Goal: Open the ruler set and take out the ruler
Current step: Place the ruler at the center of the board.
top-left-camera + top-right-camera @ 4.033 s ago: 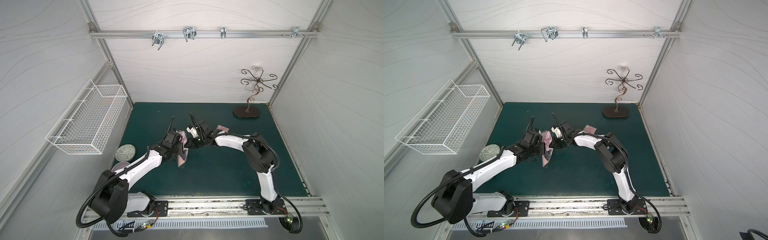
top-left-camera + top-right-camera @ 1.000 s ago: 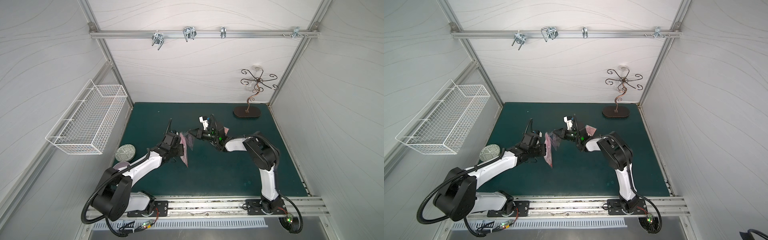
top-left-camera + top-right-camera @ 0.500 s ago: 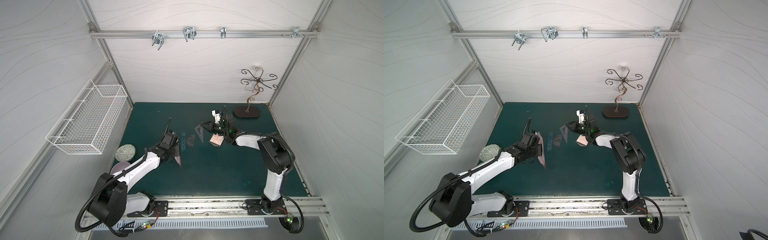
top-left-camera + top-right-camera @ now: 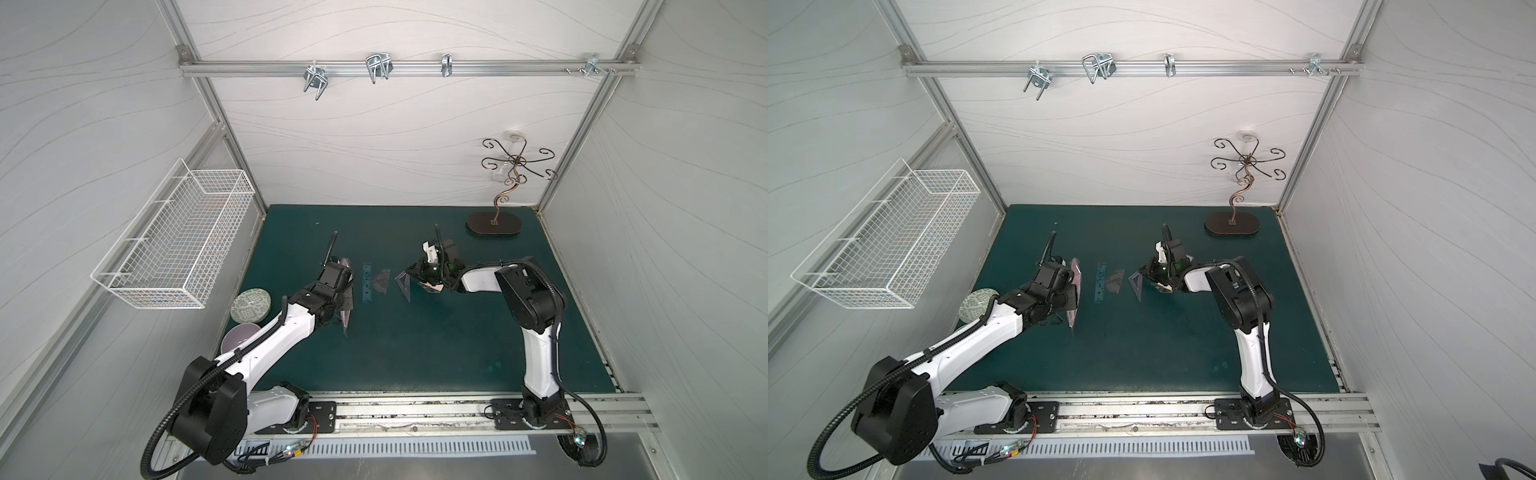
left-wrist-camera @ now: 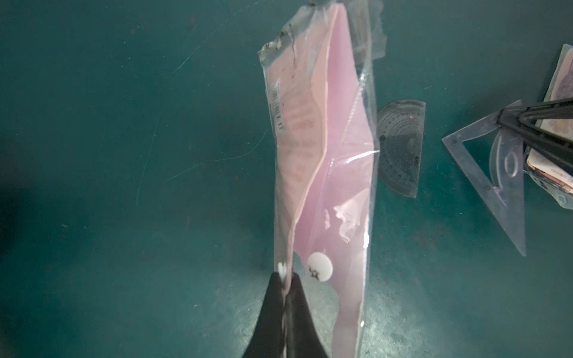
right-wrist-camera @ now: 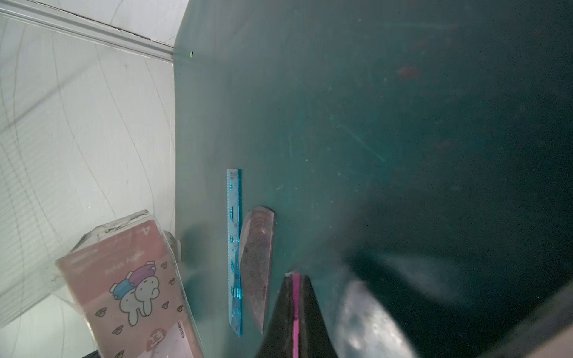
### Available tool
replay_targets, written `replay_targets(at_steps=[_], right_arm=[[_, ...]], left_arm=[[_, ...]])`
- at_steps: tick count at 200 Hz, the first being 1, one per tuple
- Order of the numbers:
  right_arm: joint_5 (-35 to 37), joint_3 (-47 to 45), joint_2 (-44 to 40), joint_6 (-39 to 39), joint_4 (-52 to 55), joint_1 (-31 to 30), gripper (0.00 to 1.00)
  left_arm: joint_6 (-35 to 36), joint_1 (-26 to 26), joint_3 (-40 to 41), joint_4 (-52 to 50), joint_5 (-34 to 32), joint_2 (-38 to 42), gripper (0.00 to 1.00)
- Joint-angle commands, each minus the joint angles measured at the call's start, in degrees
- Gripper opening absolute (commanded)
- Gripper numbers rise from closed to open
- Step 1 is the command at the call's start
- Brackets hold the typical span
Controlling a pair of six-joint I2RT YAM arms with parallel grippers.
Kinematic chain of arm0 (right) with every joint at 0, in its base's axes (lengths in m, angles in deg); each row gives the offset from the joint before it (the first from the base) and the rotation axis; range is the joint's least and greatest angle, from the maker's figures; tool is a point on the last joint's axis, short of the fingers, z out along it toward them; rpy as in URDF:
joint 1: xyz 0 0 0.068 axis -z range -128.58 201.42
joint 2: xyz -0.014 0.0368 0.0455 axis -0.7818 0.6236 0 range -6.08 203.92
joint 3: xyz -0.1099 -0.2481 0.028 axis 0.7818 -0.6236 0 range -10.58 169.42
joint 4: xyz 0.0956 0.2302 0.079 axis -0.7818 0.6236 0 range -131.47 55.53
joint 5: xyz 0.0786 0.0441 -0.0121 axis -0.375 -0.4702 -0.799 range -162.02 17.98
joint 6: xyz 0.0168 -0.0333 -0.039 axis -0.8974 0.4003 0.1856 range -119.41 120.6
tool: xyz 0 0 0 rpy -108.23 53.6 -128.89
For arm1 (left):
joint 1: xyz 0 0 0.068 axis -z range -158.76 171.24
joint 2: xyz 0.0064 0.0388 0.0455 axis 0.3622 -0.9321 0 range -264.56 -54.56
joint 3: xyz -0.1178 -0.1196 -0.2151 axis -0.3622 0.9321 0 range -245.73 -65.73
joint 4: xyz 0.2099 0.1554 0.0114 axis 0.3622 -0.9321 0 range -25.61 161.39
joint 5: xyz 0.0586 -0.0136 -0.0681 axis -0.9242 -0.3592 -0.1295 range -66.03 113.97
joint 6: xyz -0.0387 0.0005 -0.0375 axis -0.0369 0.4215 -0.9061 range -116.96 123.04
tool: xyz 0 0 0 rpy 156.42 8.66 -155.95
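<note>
The ruler set's clear pouch [image 5: 325, 161] with its pink card hangs upright, and my left gripper [image 5: 286, 276] is shut on its edge beside the white snap. It also shows in both top views [image 4: 345, 322] [image 4: 1076, 272]. The blue ruler [image 4: 366, 282] [image 4: 1099, 282] [image 6: 234, 248] lies flat on the green mat, outside the pouch. A dark protractor [image 5: 400, 148] [image 4: 380, 284] lies beside it. My right gripper [image 6: 296, 277] [image 4: 417, 276] is shut on a clear set square.
A white wire basket [image 4: 174, 241] hangs on the left wall. A patterned plate [image 4: 251, 305] and a purple bowl [image 4: 239, 336] sit at the mat's left edge. A metal hook stand [image 4: 493, 224] is at the back right.
A few seconds ago both grippers held the pouch together. They have since drawn apart, and the ruler and protractor now lie on the mat between them.
</note>
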Motion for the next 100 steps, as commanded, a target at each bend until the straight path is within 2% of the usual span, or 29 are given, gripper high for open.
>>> replay_targets(at_steps=[1,49,61,91,96,100], right_arm=[[4.45,0.72,2.26,-0.96,0.22,-1.51,0.0],[8.85,-2.91,2.08,-3.62,-2.68,-1.45,0.0],[9.79,-3.98,1.29,-3.64,-3.43,-1.45,0.04],[8.43,-3.94,0.28,-2.99,-2.08,-1.47,0.34],[9.16,-4.66,-0.7,-2.83,-2.42,-1.54,0.47],[9.93,-5.27,-1.45,-2.67,-2.48,-1.59,0.51]], left_arm=[[0.41,-0.23,-1.93,0.75,-1.15,0.31,0.0],[0.66,-0.24,-1.57,0.79,-0.9,0.99,0.0],[0.72,-0.23,-1.4,1.09,-0.58,1.14,0.0],[0.8,-0.14,-1.84,1.15,-0.17,0.65,0.0],[0.81,0.0,-2.03,1.04,-0.26,0.61,0.0],[0.81,0.05,-2.1,0.89,-0.49,0.51,0.0]])
